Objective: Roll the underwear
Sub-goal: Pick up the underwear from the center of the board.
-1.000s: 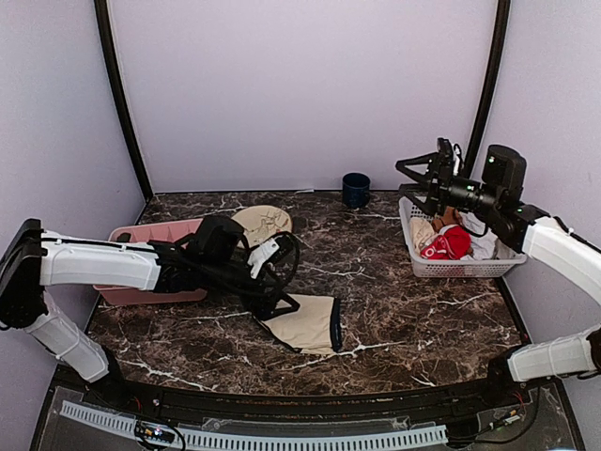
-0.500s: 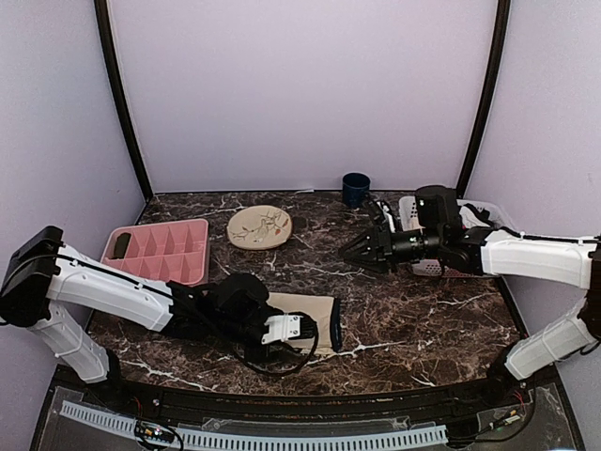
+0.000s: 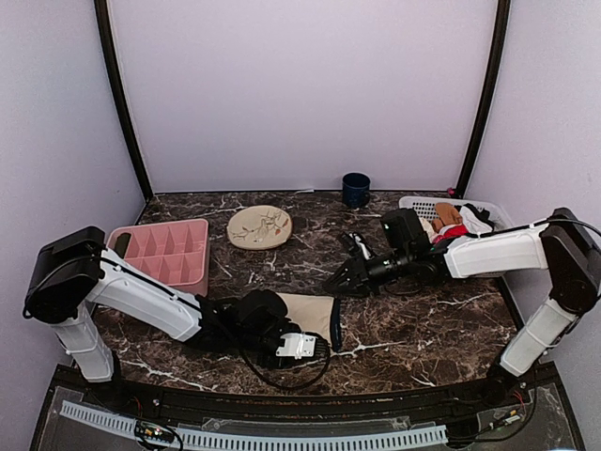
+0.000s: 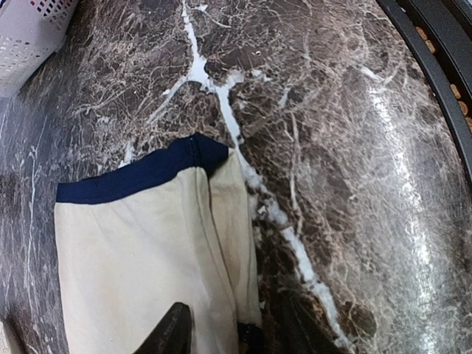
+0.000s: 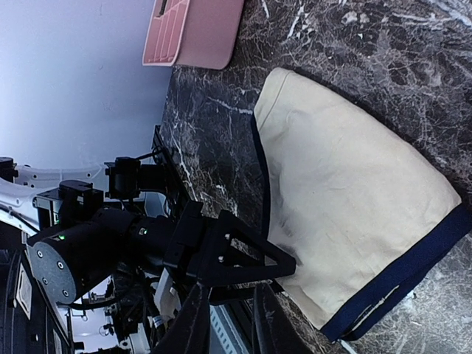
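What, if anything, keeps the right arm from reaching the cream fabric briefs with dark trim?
Probably nothing. The right end effector hangs mostly closed just beyond the far edge of the cream briefs, with only bare marble tabletop between. The left end effector sits at the near edge, so the far side looks free.
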Robot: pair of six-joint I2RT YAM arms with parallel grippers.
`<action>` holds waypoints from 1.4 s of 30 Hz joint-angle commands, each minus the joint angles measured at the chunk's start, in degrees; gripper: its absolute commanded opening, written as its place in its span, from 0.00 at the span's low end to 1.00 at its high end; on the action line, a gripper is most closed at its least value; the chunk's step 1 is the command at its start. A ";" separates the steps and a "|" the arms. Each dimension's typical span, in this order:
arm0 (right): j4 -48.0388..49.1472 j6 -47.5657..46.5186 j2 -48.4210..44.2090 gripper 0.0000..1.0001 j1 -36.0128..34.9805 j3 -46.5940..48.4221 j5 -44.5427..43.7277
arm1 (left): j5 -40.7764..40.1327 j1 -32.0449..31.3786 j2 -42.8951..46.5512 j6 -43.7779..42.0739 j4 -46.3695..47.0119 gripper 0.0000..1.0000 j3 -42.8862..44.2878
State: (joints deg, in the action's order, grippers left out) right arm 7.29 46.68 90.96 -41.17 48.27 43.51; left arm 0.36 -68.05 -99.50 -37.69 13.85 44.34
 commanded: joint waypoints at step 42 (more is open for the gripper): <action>-21.70 -24.98 8.30 0.22 -5.65 5.53 -5.50 | 39.19 10.80 -7.83 14.04 -36.09 0.00 27.23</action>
State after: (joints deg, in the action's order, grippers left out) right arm -10.59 24.12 104.20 -46.89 50.94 42.24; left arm 31.88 -58.35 -105.21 -24.56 -16.82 68.82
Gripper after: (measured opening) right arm 0.182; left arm 0.032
